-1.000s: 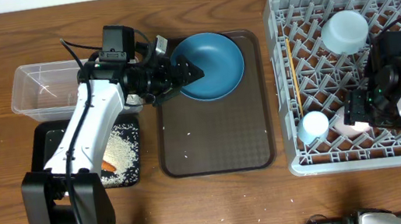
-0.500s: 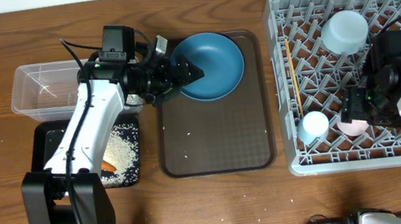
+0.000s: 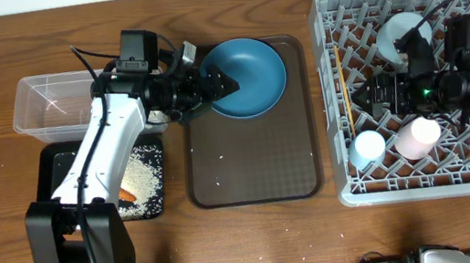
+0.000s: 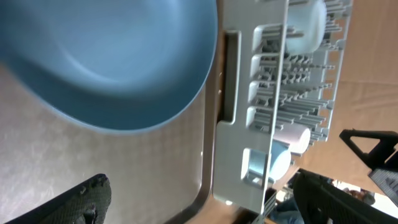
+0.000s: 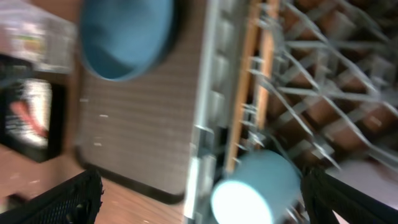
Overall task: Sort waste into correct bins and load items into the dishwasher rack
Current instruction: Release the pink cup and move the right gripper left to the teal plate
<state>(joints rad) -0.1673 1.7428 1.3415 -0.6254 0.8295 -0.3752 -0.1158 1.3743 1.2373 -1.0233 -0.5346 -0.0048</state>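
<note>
The blue plate [image 3: 250,76] [image 4: 106,62] lies at the far end of the brown serving tray [image 3: 253,161]. My left gripper [image 3: 222,85] [image 4: 208,208] stands open at the plate's left rim, holding nothing. In the grey dishwasher rack [image 3: 408,183] [image 4: 273,93] are the pink cup [image 3: 418,136], the light blue cup [image 3: 368,147] [image 5: 255,186], the pale bowl [image 3: 396,33], partly hidden behind my right arm, and the chopsticks [image 3: 340,89] [image 5: 249,93]. My right gripper [image 3: 366,94] [image 5: 205,202] hangs open over the rack, pointing left, empty. Rice [image 3: 142,174] and a carrot [image 3: 127,195] lie in the black tray [image 3: 56,166].
A clear plastic box [image 3: 52,106] stands left of the serving tray, behind the black tray. A few rice grains [image 3: 220,159] are scattered on the serving tray. Upright pegs fill the rack around the cups.
My right gripper has opened, let go of the pink cup in the rack, and swung toward the rack's middle, now pointing left. The left arm has not moved.
</note>
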